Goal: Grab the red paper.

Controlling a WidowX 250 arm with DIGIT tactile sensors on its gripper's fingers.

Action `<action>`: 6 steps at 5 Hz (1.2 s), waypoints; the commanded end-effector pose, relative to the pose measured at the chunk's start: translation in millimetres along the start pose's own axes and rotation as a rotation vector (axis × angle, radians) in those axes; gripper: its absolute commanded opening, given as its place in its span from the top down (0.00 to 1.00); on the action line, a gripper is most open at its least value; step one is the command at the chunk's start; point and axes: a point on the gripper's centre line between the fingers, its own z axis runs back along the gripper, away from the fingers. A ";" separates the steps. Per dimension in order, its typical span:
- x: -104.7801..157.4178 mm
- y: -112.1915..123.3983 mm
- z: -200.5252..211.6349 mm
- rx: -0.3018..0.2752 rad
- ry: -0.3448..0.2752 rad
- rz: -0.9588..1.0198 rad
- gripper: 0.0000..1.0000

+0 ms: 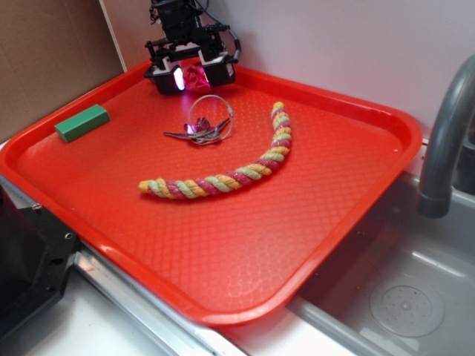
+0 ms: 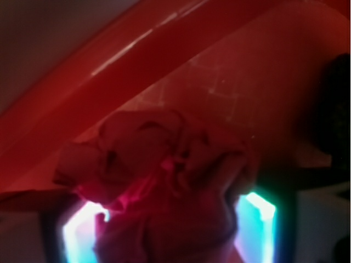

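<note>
— Exterior view: bright, even, sharp throughout; soft shadows only; faint sheen on the red tray point(image 1: 349, 222).
— Wrist view?
— Dim, soft, out of focus. Pale glare streak along the tray rim; white-cyan glow at the gripper's fingers point(image 2: 258, 219) either side of the blurred red paper point(image 2: 164, 181).

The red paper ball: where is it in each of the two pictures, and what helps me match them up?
Exterior: the red paper sits top centre-left, between the fingers of the pincer, at the tray's far edge.
Wrist: it fills the lower middle of the picture, close up and blurred, with a glowing finger on each side.
Shared landmark: the raised rim of the tray, which runs diagonally behind the paper in the wrist view.
</note>
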 end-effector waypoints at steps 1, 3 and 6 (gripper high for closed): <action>-2.3 -3.8 -0.1 0.013 -0.029 0.004 1.00; -38.2 -11.1 26.9 -0.044 0.052 -0.032 1.00; -190.1 -78.3 150.6 -0.041 0.076 -0.321 1.00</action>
